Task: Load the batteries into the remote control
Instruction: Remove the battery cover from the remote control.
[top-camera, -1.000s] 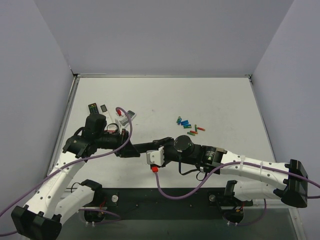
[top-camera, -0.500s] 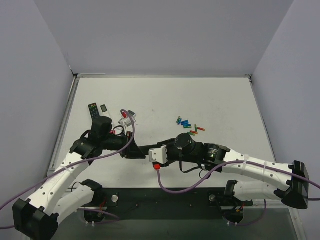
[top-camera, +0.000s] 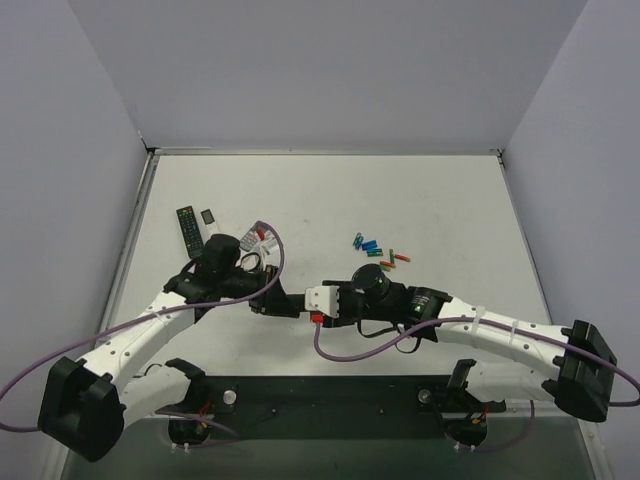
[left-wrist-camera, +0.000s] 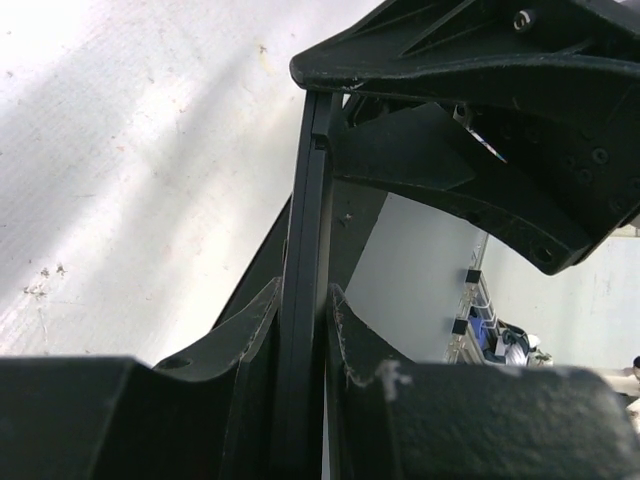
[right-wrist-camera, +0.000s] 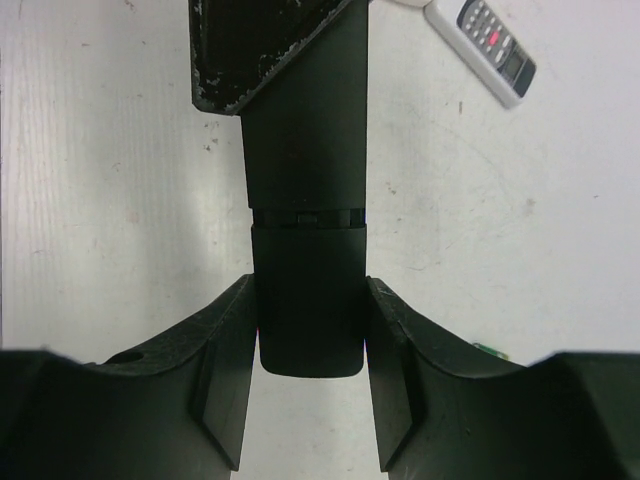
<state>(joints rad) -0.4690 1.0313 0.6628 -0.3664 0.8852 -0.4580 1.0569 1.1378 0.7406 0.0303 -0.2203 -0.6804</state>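
The remote control (right-wrist-camera: 310, 170) is held between the two arms over the front-left part of the bench (top-camera: 430, 190), one gripper at each end; the left gripper (left-wrist-camera: 302, 320) is pinched narrow across its two broad faces, and the right gripper (right-wrist-camera: 308, 300) is closed at middling width on its long edges. I judge it a light, stiff plastic bar, smooth and apt to slide or twist in a single grasp; taking it by the edges near one end keeps the broad face free for loading, and a pinch across the faces steadies it against twisting.

The left wrist view shows it edge-on, so only there is its thinness plain; the right wrist view shows the broad face, crossed by a fine seam (right-wrist-camera: 305, 215), with a white remote (right-wrist-camera: 490, 40) lying on the bench beyond. The top view shows the batteries (top-camera: 375, 250), a loose scatter well apart to the right, none yet taken up; it also shows a buttoned black remote (top-camera: 187, 225) at far left with a dark-ended white remote (top-camera: 208, 216) just beside it.
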